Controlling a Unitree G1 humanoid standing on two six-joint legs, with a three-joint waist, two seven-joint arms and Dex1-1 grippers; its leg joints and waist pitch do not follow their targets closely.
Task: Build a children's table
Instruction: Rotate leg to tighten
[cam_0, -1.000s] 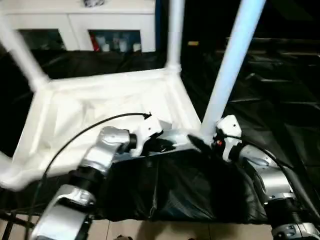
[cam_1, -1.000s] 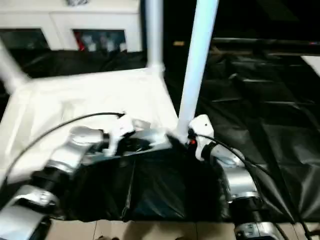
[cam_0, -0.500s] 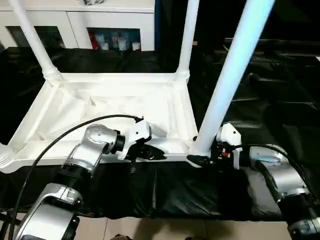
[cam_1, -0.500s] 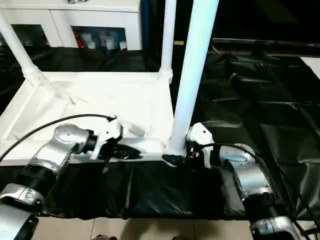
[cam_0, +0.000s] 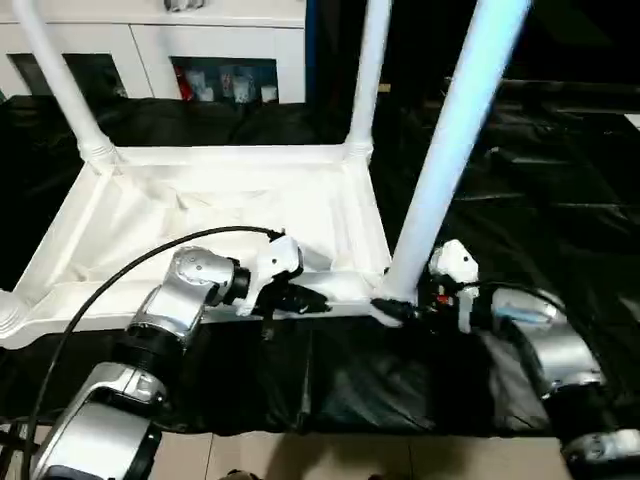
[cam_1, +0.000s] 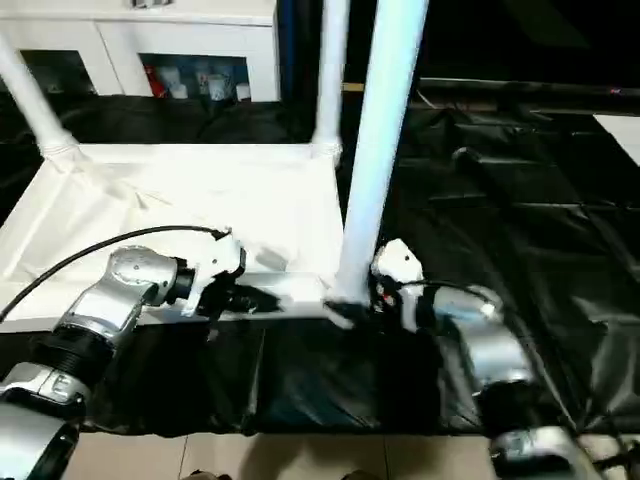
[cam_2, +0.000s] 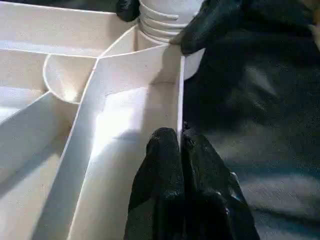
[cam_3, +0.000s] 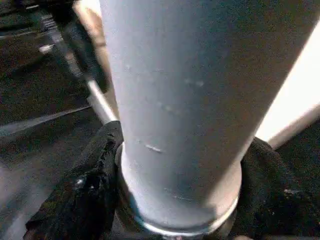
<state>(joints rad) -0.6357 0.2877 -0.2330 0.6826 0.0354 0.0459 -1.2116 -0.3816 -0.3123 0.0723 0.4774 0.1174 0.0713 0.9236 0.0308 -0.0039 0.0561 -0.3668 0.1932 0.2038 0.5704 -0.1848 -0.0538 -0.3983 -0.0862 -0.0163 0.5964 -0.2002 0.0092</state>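
The white tabletop (cam_0: 200, 200) lies underside up on a black-covered surface. White legs stand in its far left (cam_0: 60, 85) and far right (cam_0: 368, 80) corners. At the near right corner a long leg (cam_0: 450, 150) rises from its socket. My right gripper (cam_0: 395, 310) is shut on that leg's base, with black fingers (cam_3: 95, 185) pressed on both sides of the tube (cam_3: 185, 100). The leg's threaded end (cam_2: 160, 20) shows just above the socket. My left gripper (cam_2: 180, 142) is shut on the thin wall of the tabletop's near rim, a short way left of that corner (cam_0: 315, 300).
A white cabinet (cam_0: 150, 50) with glass doors stands behind the tabletop. Crinkled black sheeting (cam_0: 520, 200) covers the surface to the right and front. A black cable (cam_0: 130, 275) arcs over my left forearm. Floor tiles (cam_0: 300, 455) show below the near edge.
The tabletop has shifted and turned a little. My right gripper's fingers have closed in around the leg's base. The left gripper has kept its pinch on the rim.
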